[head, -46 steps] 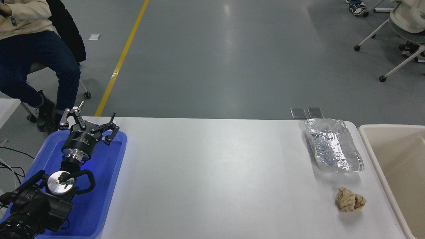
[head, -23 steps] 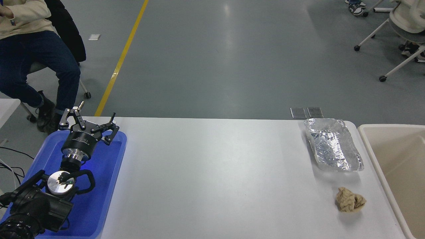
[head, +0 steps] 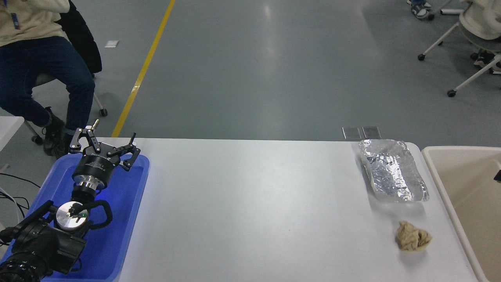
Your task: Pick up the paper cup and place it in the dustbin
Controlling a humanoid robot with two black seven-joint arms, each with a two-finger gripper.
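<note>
The paper cup is out of view. The beige dustbin (head: 467,188) stands off the table's right end, cut off by the picture's edge, and what I see of its inside holds nothing. A small dark sliver of my right arm (head: 498,176) shows at the right edge over the dustbin; too little shows to tell its state. My left gripper (head: 105,143) is parked at the lower left over the blue tray (head: 123,219), open and holding nothing.
A crinkled silver foil tray (head: 393,172) lies at the table's far right corner, beside the dustbin. A crumpled tan paper wad (head: 413,236) lies nearer me on the right. A person (head: 39,62) sits beyond the far left corner. Wheeled chairs (head: 469,39) stand at the top right.
A dark sliver of the right arm has come into view at the right edge over the dustbin. The seated person shifted slightly. Nothing on the table moved.
</note>
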